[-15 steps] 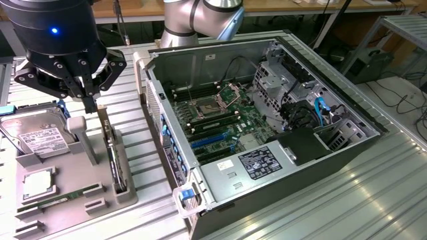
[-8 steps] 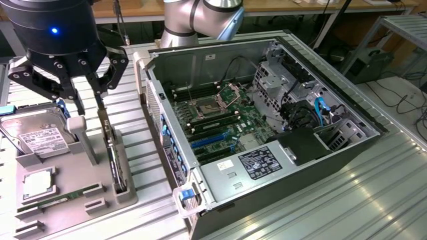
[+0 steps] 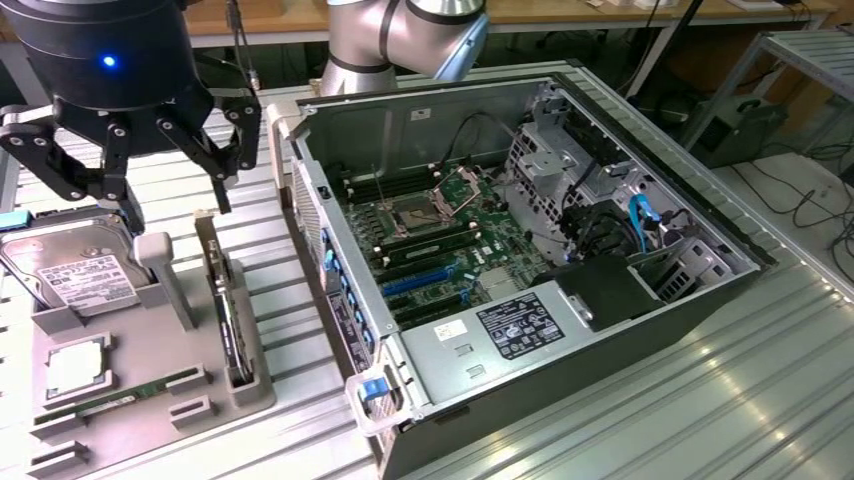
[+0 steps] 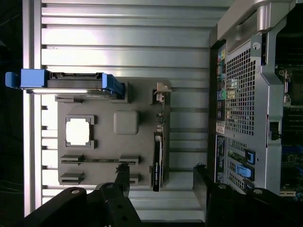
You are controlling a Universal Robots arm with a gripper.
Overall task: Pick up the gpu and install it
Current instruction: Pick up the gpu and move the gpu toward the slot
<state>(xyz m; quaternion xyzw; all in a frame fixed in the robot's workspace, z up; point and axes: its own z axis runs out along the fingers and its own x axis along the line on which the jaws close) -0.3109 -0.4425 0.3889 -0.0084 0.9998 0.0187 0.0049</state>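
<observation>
The gpu (image 3: pixel 230 318) stands on its edge in a slot of the grey holder tray (image 3: pixel 180 350), a thin dark card beside the open computer case (image 3: pixel 534 250). My gripper (image 3: pixel 174 205) hangs above the tray's far end, open, with nothing between its fingers. In the wrist view the gpu (image 4: pixel 158 151) appears edge-on with its silver bracket end at the tray's rim. The gripper (image 4: pixel 161 172) is above it, one fingertip on each side and clear of the card. Blue expansion slots (image 3: pixel 416 282) lie on the motherboard inside the case.
The tray (image 4: pixel 102 142) also holds a hard drive (image 3: pixel 74 265) with blue rails (image 4: pixel 66 80), a square processor (image 3: pixel 74 365) and a slim memory stick (image 3: pixel 127 395). The case's perforated rear wall (image 4: pixel 241 90) stands close to the tray. Everything rests on a ribbed metal table (image 3: pixel 694 400).
</observation>
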